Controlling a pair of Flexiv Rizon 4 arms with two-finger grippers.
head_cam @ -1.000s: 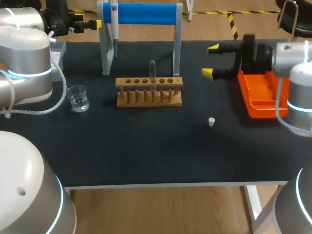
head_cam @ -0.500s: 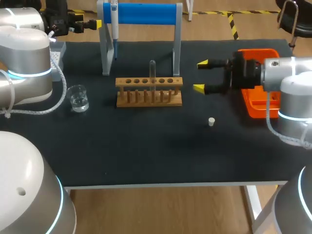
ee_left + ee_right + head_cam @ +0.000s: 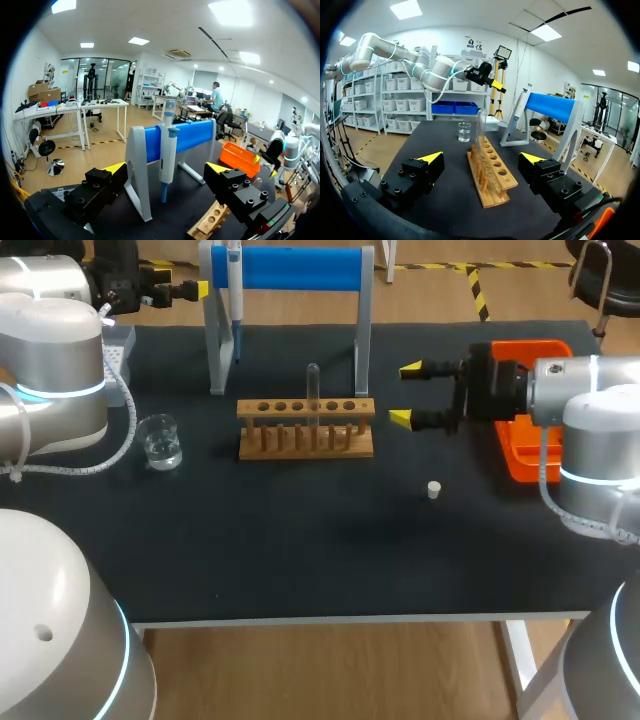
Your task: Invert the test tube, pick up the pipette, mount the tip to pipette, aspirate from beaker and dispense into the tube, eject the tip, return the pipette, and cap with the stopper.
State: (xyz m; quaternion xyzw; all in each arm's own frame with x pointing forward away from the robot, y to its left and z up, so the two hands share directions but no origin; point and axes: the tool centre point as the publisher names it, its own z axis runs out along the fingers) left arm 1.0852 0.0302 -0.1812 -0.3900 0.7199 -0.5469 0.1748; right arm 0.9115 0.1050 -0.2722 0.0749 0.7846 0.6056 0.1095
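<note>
Where the left gripper (image 3: 167,169) hangs at the table's (image 3: 300,550) far left corner, its fingers stand apart, empty — the pipette (image 3: 166,150) hangs on the blue stand (image 3: 300,268) just ahead of them. The beaker (image 3: 160,442) sits left of the wooden rack (image 3: 306,427), where the test tube (image 3: 313,390) stands upside down. The right gripper (image 3: 405,395), fingers spread on nothing, faces the rack's right end — the test tube ahead, not touching; the white stopper (image 3: 434,490) lies near, towards the table's front edge

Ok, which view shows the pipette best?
Left wrist view: the pipette hangs close ahead, full length, on the blue stand. Head view shows it small and far off; in the right wrist view it hangs right of centre.
</note>
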